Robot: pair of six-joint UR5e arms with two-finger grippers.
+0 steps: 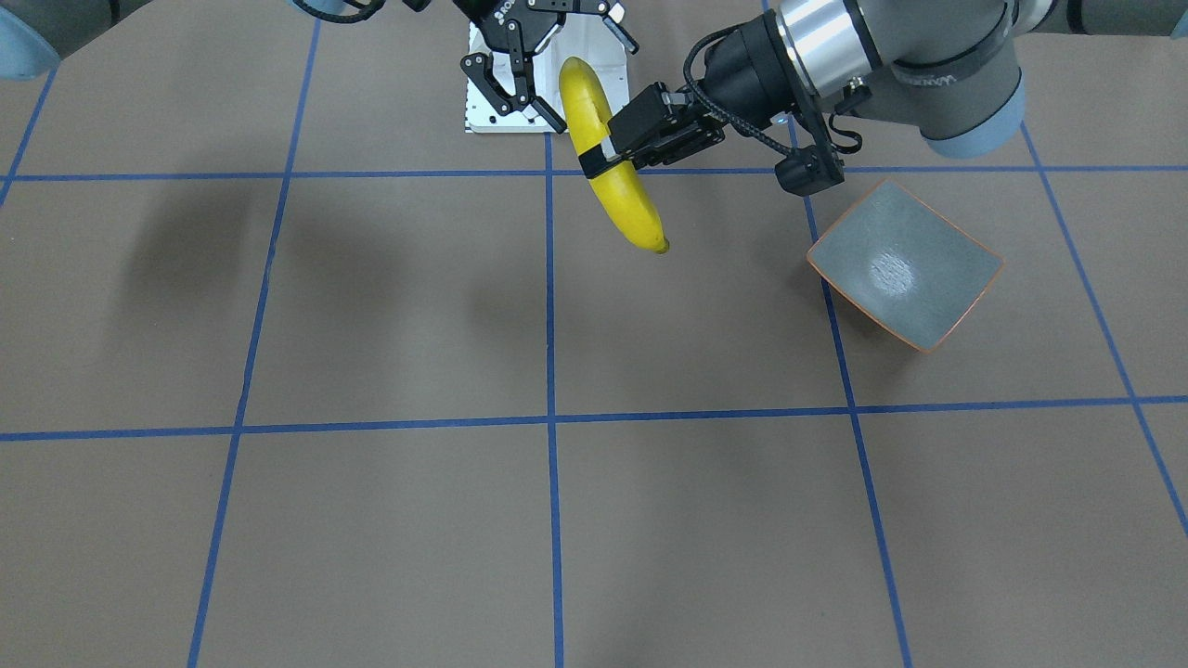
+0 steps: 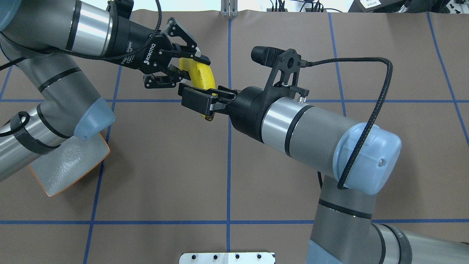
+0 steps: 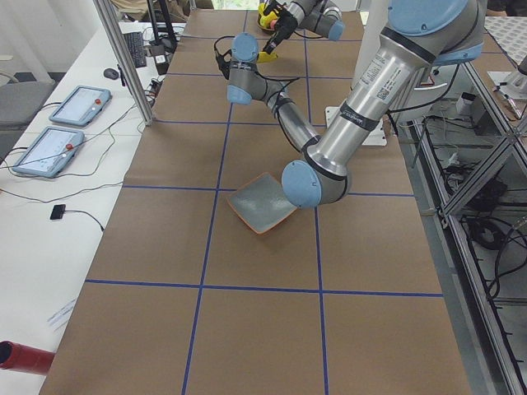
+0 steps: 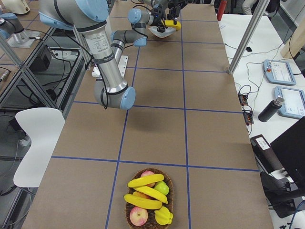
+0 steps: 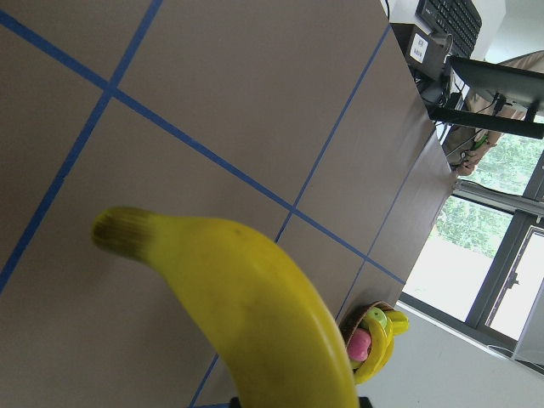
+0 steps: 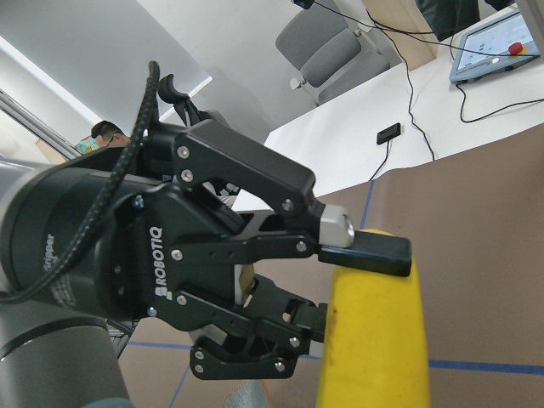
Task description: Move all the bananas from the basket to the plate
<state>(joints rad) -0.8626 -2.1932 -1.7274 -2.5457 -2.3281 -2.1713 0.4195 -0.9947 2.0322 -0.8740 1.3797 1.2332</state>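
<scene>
the curved, glossy yellow banana [image 1: 608,158] hangs in mid-air above the brown-paper-covered bench [image 1: 390,520], between both arms. the left gripper [image 1: 601,160] is clamped on the banana's middle. the right gripper has its fingers spread about the banana's upper end, not yet closed on it. the squarish speckled-grey plate with a thin orange rim [image 1: 905,264] lies near, under the left arm, holding no fruit. the round woven basket [image 4: 149,200], well apart at the bench's far end, holds three more bananas with apples.

risks, as judged:
- if the left gripper releases before the right gripper closes, the banana drops to the bench.
- a grip near the tip may let the banana swing or slip.
- close fingers may collide.

legible writing: "robotiq" on the left gripper body; other lettering is too small to read.
</scene>
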